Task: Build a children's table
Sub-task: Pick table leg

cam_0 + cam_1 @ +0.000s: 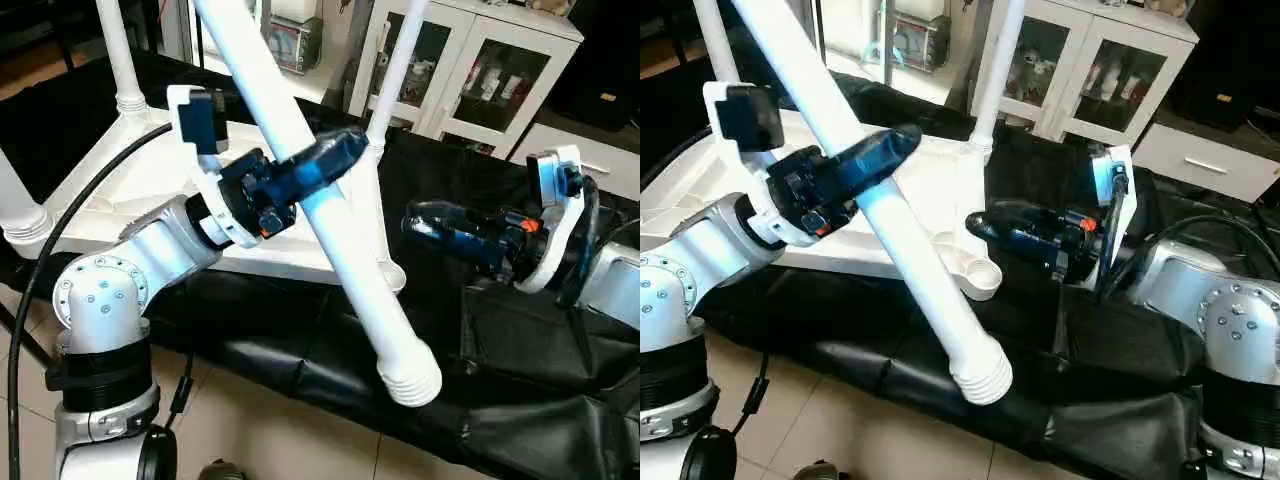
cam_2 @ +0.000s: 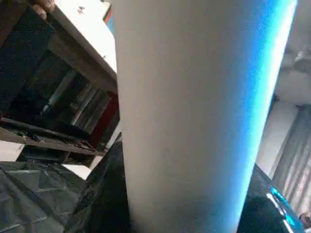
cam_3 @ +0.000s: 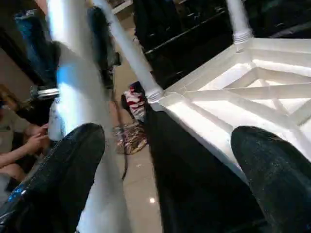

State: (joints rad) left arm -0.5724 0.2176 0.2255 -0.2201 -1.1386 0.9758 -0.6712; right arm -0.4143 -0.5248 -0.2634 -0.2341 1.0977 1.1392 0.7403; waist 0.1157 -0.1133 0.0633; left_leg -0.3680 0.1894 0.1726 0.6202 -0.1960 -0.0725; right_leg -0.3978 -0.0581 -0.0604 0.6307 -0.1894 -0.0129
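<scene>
My left gripper (image 1: 335, 150) has its jaws closed around a long white tapered plastic tube leg (image 1: 330, 215), held slanted in the air with its ribbed end (image 1: 412, 378) pointing down over the black-covered worktop (image 1: 300, 360). My right gripper (image 1: 985, 222) has its jaws spread wide and grips nothing; it sits near the slanted leg, not touching it. The white plastic rectangular table top (image 1: 930, 185) lies upside down on the worktop, ribbed underside up. Three fitted legs (image 1: 120, 50) stand upright in its corner sockets. One round corner socket (image 1: 975, 275) beside the right gripper is unfilled.
</scene>
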